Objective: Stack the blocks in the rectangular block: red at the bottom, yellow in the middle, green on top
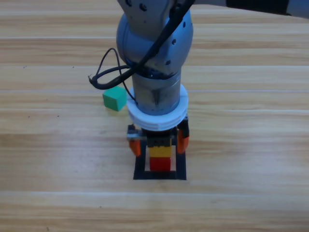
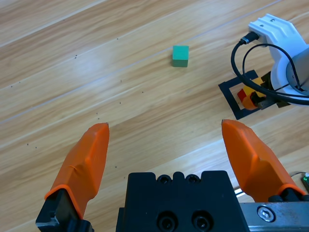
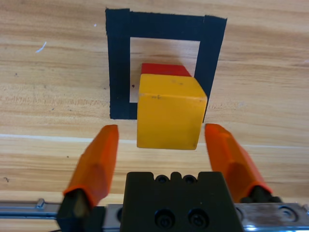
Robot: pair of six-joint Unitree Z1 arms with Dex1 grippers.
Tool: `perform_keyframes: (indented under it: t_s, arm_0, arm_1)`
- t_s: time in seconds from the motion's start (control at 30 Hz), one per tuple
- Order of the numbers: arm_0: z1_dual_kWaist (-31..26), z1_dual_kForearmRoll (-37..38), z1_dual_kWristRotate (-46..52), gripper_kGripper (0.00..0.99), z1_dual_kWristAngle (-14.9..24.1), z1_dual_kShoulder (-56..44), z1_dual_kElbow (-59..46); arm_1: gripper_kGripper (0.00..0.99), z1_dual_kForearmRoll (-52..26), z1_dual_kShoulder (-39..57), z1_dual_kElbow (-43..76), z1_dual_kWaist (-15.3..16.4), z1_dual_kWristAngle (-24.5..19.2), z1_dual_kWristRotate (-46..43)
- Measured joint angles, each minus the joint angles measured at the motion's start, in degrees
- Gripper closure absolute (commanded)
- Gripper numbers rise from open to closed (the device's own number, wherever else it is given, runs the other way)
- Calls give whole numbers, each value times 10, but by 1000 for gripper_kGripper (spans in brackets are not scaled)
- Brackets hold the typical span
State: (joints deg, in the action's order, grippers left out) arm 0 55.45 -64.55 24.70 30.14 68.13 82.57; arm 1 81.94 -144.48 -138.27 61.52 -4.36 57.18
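Right gripper: I see it over the black tape rectangle, jaws spread wide on either side of the yellow cube, apparently clear of it.
Yellow cube: sits atop the red cube inside the rectangle; how squarely, I can't quite tell.
Green cube: alone on the wooden table, well apart from the stack.
Left gripper: my wrist view shows it parted wide above bare wood, holding nothing.
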Motion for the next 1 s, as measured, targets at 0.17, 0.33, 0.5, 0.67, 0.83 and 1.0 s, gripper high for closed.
perform_keyframes:
  t_s: [0.17, 0.33, 0.5, 0.67, 0.83, 1.0]
  arm_0:
    - [0, 0, 0, 1, 0, 0, 0]
    - [0, 7, 7, 2, 0, 0, 1]
    - [-9, 47, 28, 8, 4, 14, 22]
    - [-30, 52, 63, 10, 1, 81, 82]
    - [-59, 61, 63, 11, -36, 155, 112]
    - [-94, 61, 31, 11, -65, 270, 158]
  arm_1:
    - [0, 0, 0, -5, 0, 7, -1]
    - [0, 0, 8, -27, 0, 6, -38]
    - [1, 0, 70, -21, 0, -2, -122]
    - [0, 0, 200, 71, 0, -3, -233]
    - [1, -129, 344, 349, -7, 13, -425]
    - [0, -293, 445, 566, -44, 165, -540]
